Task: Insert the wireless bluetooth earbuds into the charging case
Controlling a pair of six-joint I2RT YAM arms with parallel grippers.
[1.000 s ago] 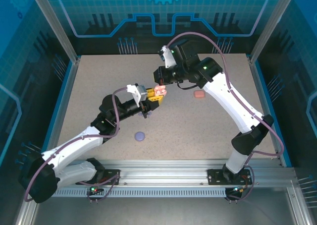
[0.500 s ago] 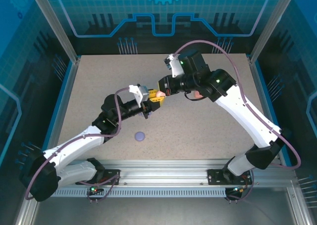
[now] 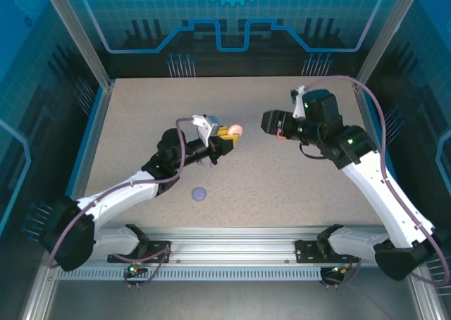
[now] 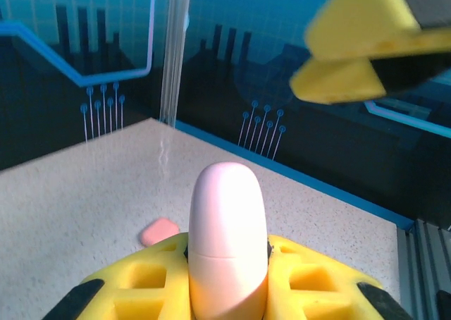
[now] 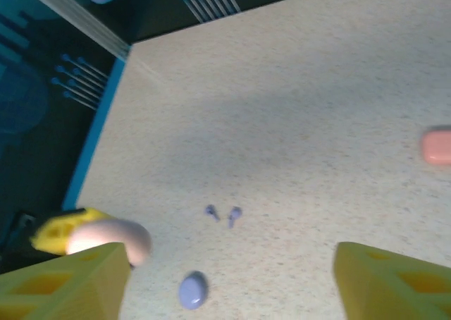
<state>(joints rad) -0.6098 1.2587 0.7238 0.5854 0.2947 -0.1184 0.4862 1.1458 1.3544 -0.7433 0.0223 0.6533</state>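
Top external shows the left fingers [image 3: 224,132] closed on a pink case [image 3: 234,129], which juts out past their tips and is held clear of the bench [image 3: 141,108]. From the left wrist, that case stands upright, pinched at its lower half between the two yellow fingers, with its rounded end and a thin seam across its middle showing above them. A coral case [image 4: 160,230] lies on the bench beyond the tips. From the right wrist, the right fingers [image 5: 63,286] are spread wide with nothing between them. On the bench beyond their tips, in line with the gap, lie two purple buds [image 5: 211,211] [image 5: 235,213], side by side and just apart, out of any case. A purple case [image 5: 192,290] lies closer to these fingers than the buds do, near the buds but not touching them. The coral case lies far out to one side of the gap, and the gripped pink case to the other, just past one finger. Back in the top external view, the right fingers hang well apart from the left ones across a stretch of bench, with the coral case just beside them. The purple case sits alone, nearer the left fingers than the right.
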